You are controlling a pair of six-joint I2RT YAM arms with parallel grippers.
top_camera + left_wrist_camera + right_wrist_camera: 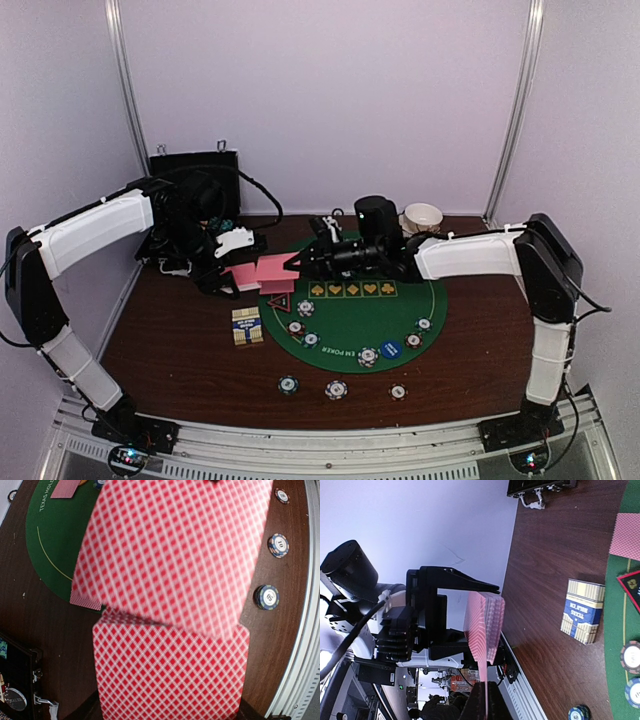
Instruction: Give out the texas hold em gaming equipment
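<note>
My left gripper (228,272) is shut on a deck of pink-backed cards (170,675), held above the table left of the green mat (350,318). My right gripper (487,702) is shut on one card (170,555) that overlaps the deck's top; it shows edge-on in the right wrist view (486,680). Two more cards lie face down on the mat, one at its left end (65,487) (86,600) and one toward its back. The black-and-red triangular marker (279,300) sits on the mat's left edge. Stripe-edged chips (336,389) lie on and below the mat. A blue disc (391,349) lies on the mat. No orange disc shows.
A blue-and-tan card box (247,325) lies left of the mat. The black case (195,185) stands open at the back left. Stacked white bowls (422,217) sit at the back right. Three chips (267,596) lie near the table's front rail.
</note>
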